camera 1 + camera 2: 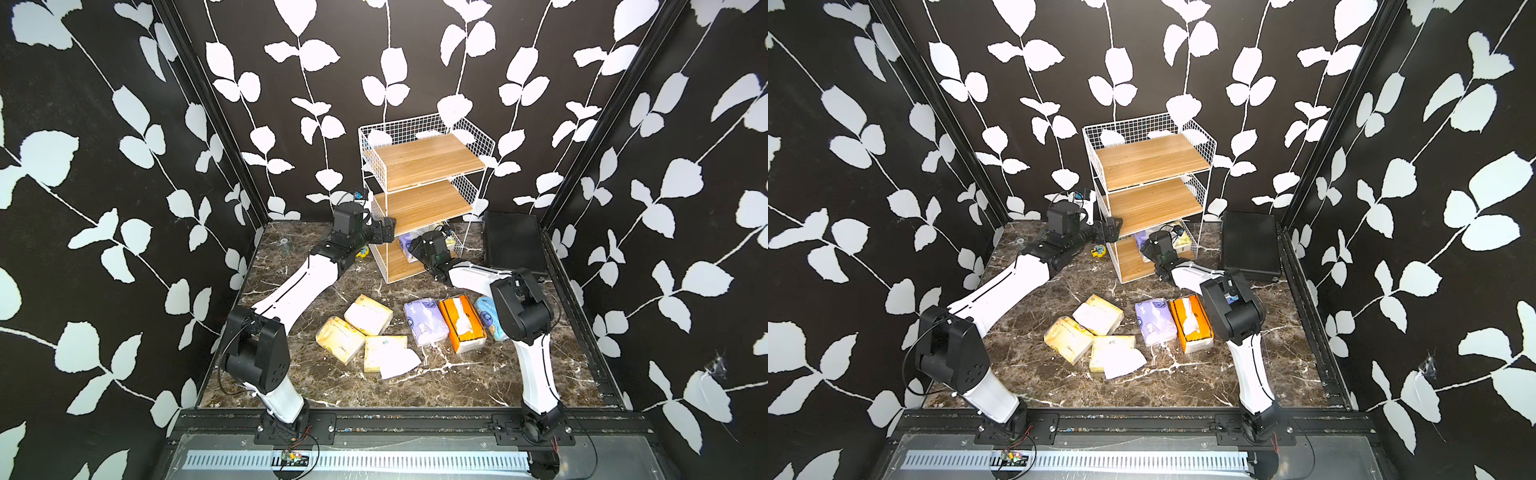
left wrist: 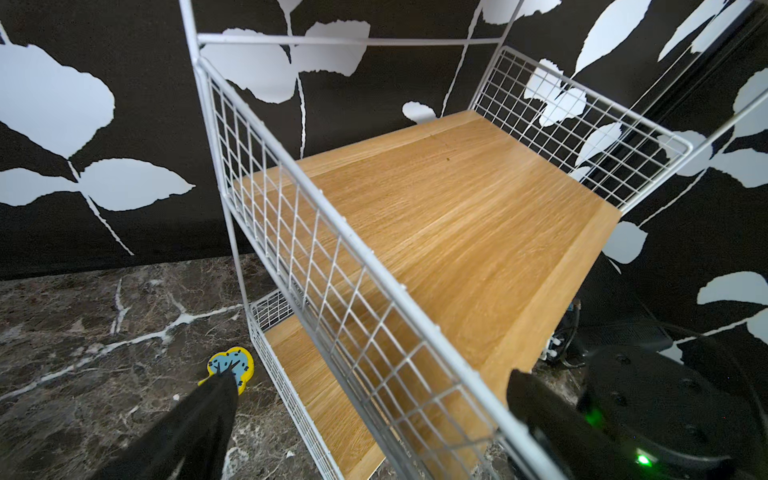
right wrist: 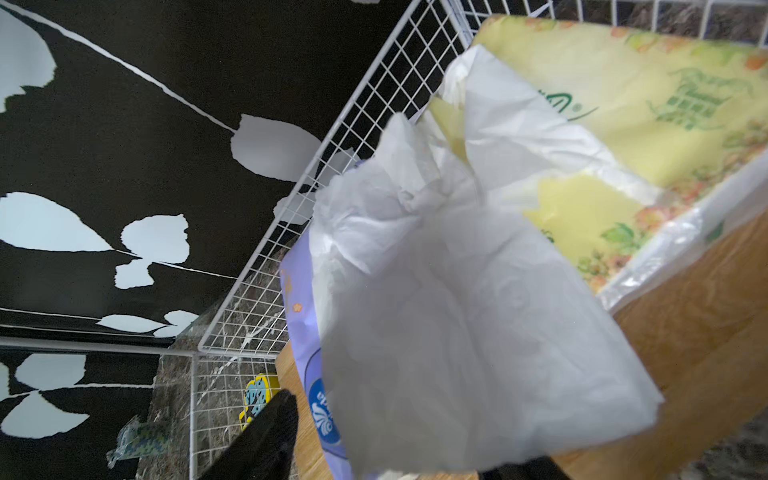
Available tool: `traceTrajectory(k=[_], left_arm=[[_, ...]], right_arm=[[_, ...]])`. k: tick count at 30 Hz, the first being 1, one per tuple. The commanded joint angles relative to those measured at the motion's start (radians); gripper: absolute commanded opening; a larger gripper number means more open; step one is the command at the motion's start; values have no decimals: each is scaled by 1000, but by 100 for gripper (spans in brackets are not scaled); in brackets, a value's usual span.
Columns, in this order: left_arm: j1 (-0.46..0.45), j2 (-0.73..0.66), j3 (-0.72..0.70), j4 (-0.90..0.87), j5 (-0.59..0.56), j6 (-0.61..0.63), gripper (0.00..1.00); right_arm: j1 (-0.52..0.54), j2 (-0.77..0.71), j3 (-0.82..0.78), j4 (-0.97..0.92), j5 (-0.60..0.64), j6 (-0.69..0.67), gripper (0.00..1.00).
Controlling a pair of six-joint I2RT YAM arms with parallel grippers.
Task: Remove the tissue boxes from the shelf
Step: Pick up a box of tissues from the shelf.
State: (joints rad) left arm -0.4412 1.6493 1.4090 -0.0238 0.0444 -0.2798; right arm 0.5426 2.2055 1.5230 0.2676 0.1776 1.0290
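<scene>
Mostly the job looks done: the white wire-grid shelf with three light wooden boards (image 1: 428, 162) stands at twelve o'clock on the dark marbled table (image 1: 478, 374). Its top and middle boards are bare. Five soft tissue packs and an orange-and-white tissue box (image 1: 462, 323) lie well clear at its six o'clock. Two remain on the bottom board: a lilac soft tissue pack (image 3: 307, 332) and, beyond it, a pale yellow flowered tissue pack (image 3: 665, 104). The right gripper (image 1: 415, 248) reaches into that tier, its jaws apart around a loose white tissue sheet (image 3: 457, 311); whether they press on anything cannot be told. The left gripper (image 1: 386, 230) hangs wide open at the shelf's nine o'clock, holding nothing, with the wire side panel running between its fingers (image 2: 199, 424).

Likely troubles:
- Closing on the sheet alone would draw out one tissue and leave the pack behind.
- A pack dragged sideways could catch the side mesh.
- A sweep of the left arm could hook the wire and tip the shelf.
- The two wrists, close together, could knock
</scene>
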Motion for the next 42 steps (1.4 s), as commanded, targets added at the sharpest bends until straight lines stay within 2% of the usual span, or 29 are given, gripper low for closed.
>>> traceTrajectory(k=[1,6,13,16,18,23,30,35,42], left_arm=[[7,-11,2,-2,14,20,99],[7,-36,-7,-1,28,25,99],[7,-70,-17,-13,26,27,99],[7,-79,-15,-22,25,18,99],[7,-80,-10,-32,24,13,99],[7,-63,20,-66,13,-3,99],[7,-25,33,-49,19,-65,99],[7,-8,90,-92,17,-46,99],[7,25,175,-167,4,-3,99]], right_arm=[[14,49,52,-5,38,21,67],[23,92,77,-17,38,34,59],[25,62,25,-6,43,4,16],[25,19,-21,-7,43,-14,4],[24,-19,-63,-7,45,-26,0],[22,-129,-195,-16,25,-81,0],[20,-268,-388,-78,-73,-179,0],[20,-359,-524,-96,-129,-255,0],[22,-451,-636,-160,-182,-378,0]])
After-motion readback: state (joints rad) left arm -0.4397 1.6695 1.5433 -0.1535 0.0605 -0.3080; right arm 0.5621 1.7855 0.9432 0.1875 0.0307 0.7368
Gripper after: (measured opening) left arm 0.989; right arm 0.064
